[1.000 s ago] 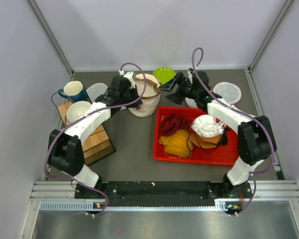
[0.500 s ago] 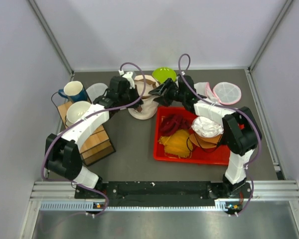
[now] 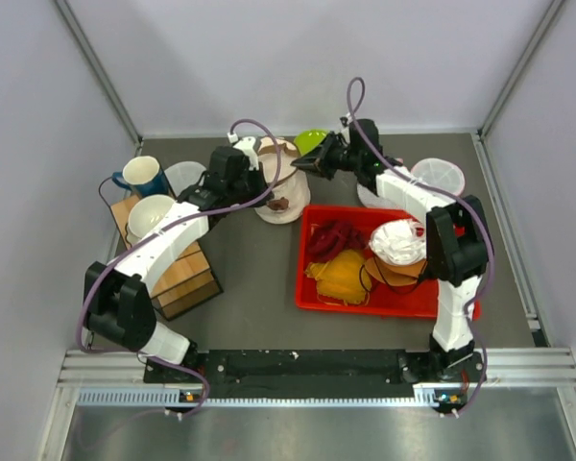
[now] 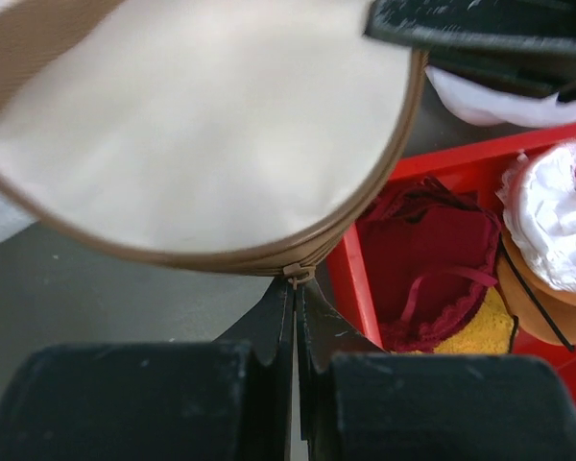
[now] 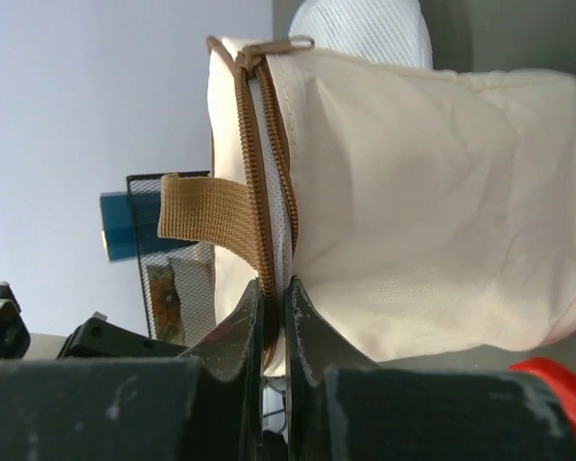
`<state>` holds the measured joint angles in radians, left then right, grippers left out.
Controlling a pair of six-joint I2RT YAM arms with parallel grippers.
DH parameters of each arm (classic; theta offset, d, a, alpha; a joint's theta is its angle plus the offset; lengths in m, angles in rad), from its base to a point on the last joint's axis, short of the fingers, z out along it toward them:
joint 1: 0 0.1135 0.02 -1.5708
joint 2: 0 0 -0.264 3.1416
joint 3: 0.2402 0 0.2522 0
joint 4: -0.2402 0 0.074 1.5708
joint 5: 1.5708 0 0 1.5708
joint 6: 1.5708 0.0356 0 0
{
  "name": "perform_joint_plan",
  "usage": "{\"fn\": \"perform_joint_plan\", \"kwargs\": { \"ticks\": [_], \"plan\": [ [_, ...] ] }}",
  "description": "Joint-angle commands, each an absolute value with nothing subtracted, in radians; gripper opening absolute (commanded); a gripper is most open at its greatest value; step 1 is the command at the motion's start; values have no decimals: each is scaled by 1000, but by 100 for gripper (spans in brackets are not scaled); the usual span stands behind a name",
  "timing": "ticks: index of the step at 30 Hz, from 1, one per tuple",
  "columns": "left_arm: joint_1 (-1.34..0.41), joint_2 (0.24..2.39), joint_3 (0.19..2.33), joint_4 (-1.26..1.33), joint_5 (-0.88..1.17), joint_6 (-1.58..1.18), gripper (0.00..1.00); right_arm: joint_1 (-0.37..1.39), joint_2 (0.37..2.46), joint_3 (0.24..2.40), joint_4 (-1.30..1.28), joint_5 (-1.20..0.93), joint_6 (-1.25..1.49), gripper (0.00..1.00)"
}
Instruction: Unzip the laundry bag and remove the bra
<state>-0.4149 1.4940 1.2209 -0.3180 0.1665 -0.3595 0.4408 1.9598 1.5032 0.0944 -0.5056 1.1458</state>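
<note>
The cream-beige laundry bag [image 3: 278, 184] with brown zipper edging is tipped between the two arms at the back of the table. My left gripper [image 3: 260, 175] is shut on the small zipper pull [image 4: 299, 275] at the rim of the bag's round end [image 4: 202, 125]. My right gripper [image 3: 301, 165] is shut on the brown zipper edge [image 5: 269, 259] of the bag [image 5: 432, 211], just below a brown webbing loop [image 5: 206, 206]. The bra is in the red tray.
A red tray [image 3: 319, 294] in front of the bag holds a dark red garment [image 3: 334, 237], a yellow one [image 3: 341, 274] and a white cupped one [image 3: 398, 242]. A green bowl [image 3: 313, 142] sits behind. Mugs [image 3: 144, 176] and a wooden box [image 3: 187, 274] stand left; a mesh pouch [image 3: 438, 178] lies right.
My right gripper swung left to the bag and closed on its zipper edge. The bag has tipped and shifted slightly. The left gripper kept its hold.
</note>
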Motion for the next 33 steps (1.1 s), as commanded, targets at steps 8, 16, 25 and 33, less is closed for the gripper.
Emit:
{"fn": "perform_joint_plan", "kwargs": {
  "ticks": [8,16,25,33],
  "plan": [
    [-319,1361,1201,-284,77,-321,0,244,2273,2126,-298,-926,770,0],
    [-342,1451,1233,-261,172,-387,0,255,2100,1882,-235,-755,804,73],
    [-396,1454,1146,-226,155,-439,0,299,1749,1235,216,-551,1115,86],
    [-423,1416,1111,-229,150,-442,0,409,1755,1209,310,-548,1251,82]
  ]
}}
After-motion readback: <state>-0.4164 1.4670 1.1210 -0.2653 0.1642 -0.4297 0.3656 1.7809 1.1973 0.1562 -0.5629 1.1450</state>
